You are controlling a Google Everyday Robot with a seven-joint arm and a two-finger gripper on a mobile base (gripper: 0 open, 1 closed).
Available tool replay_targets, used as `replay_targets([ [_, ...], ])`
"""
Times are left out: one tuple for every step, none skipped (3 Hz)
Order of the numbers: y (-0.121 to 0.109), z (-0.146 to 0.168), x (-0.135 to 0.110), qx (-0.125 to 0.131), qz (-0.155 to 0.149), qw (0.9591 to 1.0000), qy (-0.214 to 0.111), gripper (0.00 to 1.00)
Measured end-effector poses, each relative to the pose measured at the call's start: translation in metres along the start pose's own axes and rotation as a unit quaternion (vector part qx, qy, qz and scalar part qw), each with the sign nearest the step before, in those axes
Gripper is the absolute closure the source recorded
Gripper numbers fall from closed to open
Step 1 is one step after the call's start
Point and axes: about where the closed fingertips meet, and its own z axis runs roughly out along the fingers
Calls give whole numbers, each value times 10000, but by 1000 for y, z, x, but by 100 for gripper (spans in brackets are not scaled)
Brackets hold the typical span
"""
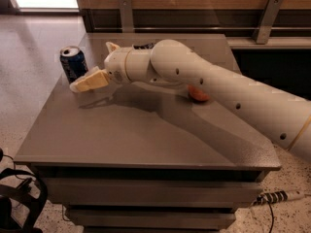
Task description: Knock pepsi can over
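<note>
The pepsi can [74, 64] stands upright near the back left corner of the grey table [146, 135], close to its left edge. The gripper [76, 86] reaches in from the right, low over the tabletop, with its tip just in front of the can's base; whether they touch cannot be told. Its pale fingers [92, 79] are wide open, pinching nothing. The white arm [218, 86] crosses the table and partly hides a red apple [198, 95].
</note>
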Motion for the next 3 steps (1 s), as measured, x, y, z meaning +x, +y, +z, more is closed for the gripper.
replay_targets([
  [8, 19, 0, -110, 32, 9997, -238, 0],
  [13, 33, -2, -201, 26, 9991, -360, 17],
  [16, 41, -4, -257, 3, 9988, -425, 41],
])
